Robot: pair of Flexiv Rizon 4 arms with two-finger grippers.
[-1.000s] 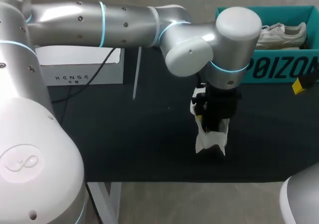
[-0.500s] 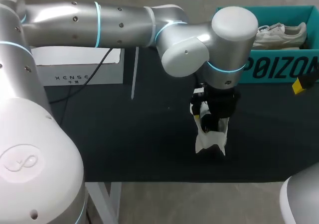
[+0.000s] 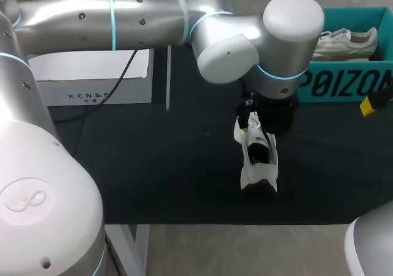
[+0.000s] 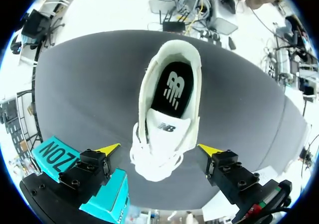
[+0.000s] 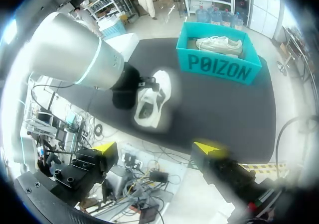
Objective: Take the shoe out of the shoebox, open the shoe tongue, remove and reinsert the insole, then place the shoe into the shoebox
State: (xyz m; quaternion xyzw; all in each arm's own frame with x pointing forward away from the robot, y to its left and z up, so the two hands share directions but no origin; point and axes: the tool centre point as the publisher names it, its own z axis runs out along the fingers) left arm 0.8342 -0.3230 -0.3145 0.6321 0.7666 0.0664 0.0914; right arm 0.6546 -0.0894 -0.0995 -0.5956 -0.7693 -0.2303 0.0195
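Note:
A white shoe [image 3: 258,161] lies on the black mat, and its black insole [image 4: 171,88] shows through the opening. My left gripper [image 4: 159,149] hangs just above the laced front, open, with a yellow tip on either side and clear of the shoe. The teal shoebox [image 3: 344,83] stands at the back right with a second white shoe [image 3: 344,42] inside. My right gripper [image 5: 157,148] is open and empty, well away from the shoe [image 5: 152,102] and off the mat's near right side. One of its yellow fingertips [image 3: 366,106] shows in the head view.
A white box [image 3: 92,86] with a black cable over it sits at the back left of the mat. The left arm [image 3: 153,18] spans the table's back. The mat's front edge [image 3: 245,222] runs close below the shoe.
My left gripper has opened wider and risen slightly off the shoe, which stays where it was on the mat. The right arm has not moved.

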